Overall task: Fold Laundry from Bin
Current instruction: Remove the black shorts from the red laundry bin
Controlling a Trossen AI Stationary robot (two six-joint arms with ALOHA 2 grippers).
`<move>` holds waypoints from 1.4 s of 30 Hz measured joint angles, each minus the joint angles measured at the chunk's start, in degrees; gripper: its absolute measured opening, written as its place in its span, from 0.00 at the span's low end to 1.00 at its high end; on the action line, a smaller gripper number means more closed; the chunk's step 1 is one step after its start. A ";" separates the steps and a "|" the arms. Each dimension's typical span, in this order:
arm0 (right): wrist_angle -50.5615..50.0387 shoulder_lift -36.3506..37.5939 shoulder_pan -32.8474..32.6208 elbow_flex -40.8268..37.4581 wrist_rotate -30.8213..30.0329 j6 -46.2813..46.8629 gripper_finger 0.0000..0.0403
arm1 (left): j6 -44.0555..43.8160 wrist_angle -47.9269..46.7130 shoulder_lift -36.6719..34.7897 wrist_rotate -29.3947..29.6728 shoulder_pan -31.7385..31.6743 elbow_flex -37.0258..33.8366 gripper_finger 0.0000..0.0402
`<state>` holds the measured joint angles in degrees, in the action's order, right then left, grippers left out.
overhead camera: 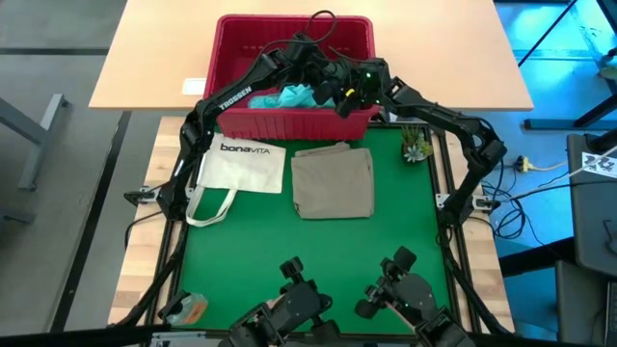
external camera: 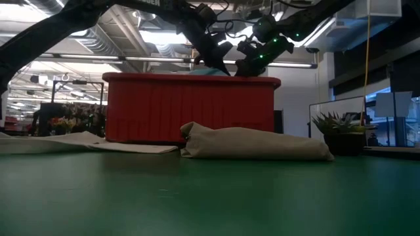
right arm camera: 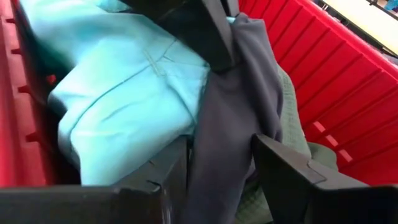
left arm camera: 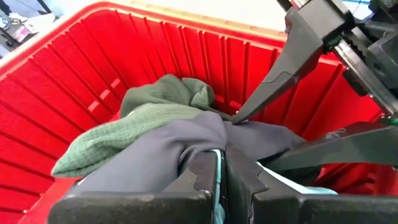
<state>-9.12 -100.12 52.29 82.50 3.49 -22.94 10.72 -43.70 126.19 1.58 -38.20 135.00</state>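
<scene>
Evidently both tools work in the red bin [overhead camera: 289, 120]: left tool [left arm camera: 221, 177] pinches the dark grey garment [left arm camera: 168, 143] shut to lift it, right tool [right arm camera: 217, 165] straddles it, jaws apart.

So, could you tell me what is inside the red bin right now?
The bin holds a turquoise garment, a dark grey one and a green one, with both grippers reaching in. Anything beneath them is covered.
</scene>
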 joint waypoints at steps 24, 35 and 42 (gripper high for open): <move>-2.50 0.00 0.00 4.83 -0.13 0.00 0.01 | -0.31 0.38 0.00 5.44 0.26 0.00 0.04; -11.31 0.00 -0.13 17.34 -2.65 0.07 0.01 | -3.98 0.38 -0.75 12.15 0.39 0.04 0.33; -14.00 0.00 -0.18 24.80 -3.45 0.07 0.01 | -2.04 1.12 -7.18 14.84 0.26 0.07 0.41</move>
<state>-23.11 -100.12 52.11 107.30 0.03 -22.87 8.68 -42.58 119.01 16.43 -37.93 135.06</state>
